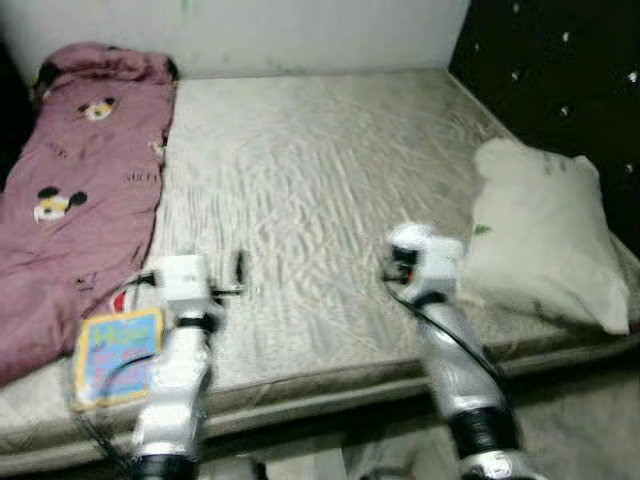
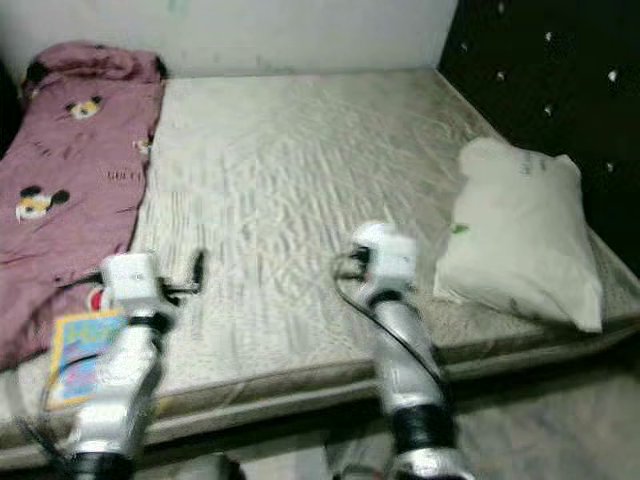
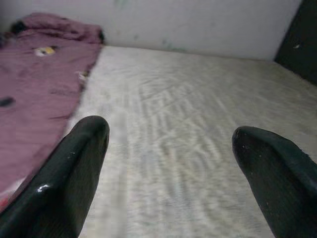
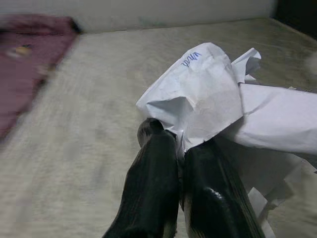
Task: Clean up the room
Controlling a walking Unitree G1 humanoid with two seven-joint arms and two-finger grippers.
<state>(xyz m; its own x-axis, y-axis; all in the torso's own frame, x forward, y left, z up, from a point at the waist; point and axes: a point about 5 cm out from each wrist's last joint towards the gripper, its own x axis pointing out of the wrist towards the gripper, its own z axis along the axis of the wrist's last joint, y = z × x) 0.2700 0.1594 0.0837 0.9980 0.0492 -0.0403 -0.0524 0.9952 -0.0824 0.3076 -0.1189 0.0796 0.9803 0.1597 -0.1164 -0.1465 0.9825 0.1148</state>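
The right hand (image 4: 181, 148), at the lower centre of the right wrist view, is clamped tight on a crumpled white paper (image 4: 208, 99), a creased, irregular wad whose long axis runs out toward the frame's right edge. The left hand (image 3: 168, 144) hovers with fingers spread wide over the wrinkled pale bed (image 1: 320, 170). A soft maroon blanket (image 1: 80, 180) lies upper left, a plump pillow (image 1: 545, 230) at right.

Maroon blanket (image 1: 75, 190) with cartoon mice, apparently; white pillow (image 1: 545, 235); beige mattress (image 1: 320, 170).
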